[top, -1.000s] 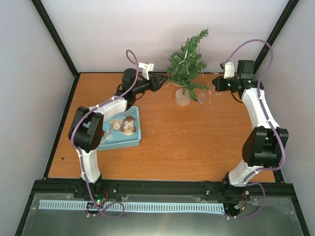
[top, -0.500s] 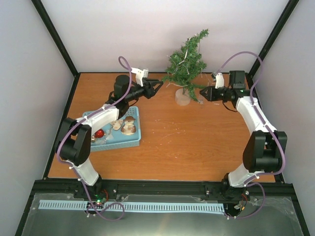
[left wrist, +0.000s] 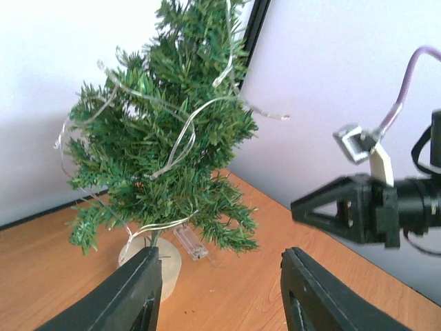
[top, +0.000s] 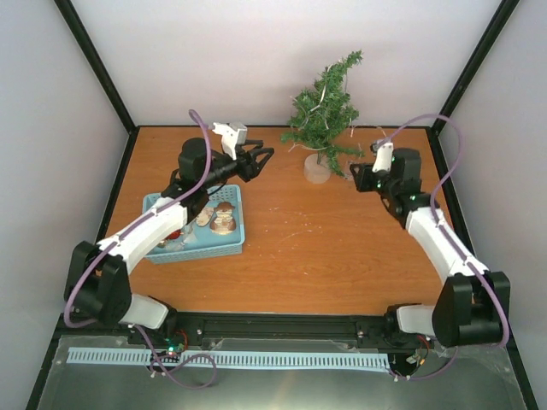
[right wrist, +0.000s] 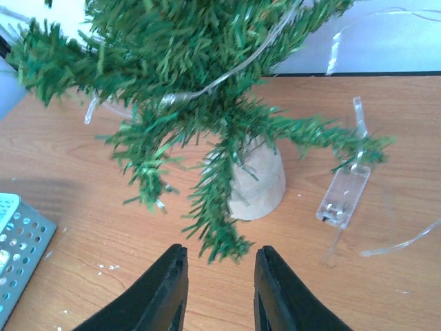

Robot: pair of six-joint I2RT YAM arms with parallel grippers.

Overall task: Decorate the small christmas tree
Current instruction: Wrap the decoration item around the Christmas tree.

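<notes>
Compared with a second ago, the left arm has drawn back from the tree toward the near side of the table while the right gripper has come closer to the tree, and the left arm now stretches out lower across its own side.

At the far left stands a blue basket with some ornaments inside, brownish ones and a red one; what kind they are I cannot tell. The left gripper hangs beyond the basket and points at the tree. Its fingers are spread wide and hold nothing.

The small christmas tree stands upright on its pale base at the back of the table, between the two arms. A thin light string is already wound around its branches, and a clear battery box lies on the table just beside the base.

On the right, the right gripper faces the lower branches from close by, its fingers only a little apart and empty.

I judge the lights step is done and the ornaments are the step in hand. The next move probably calls for the left fingers to turn down into the basket and take one ornament, then hang it gently, because the light tree may tip.
</notes>
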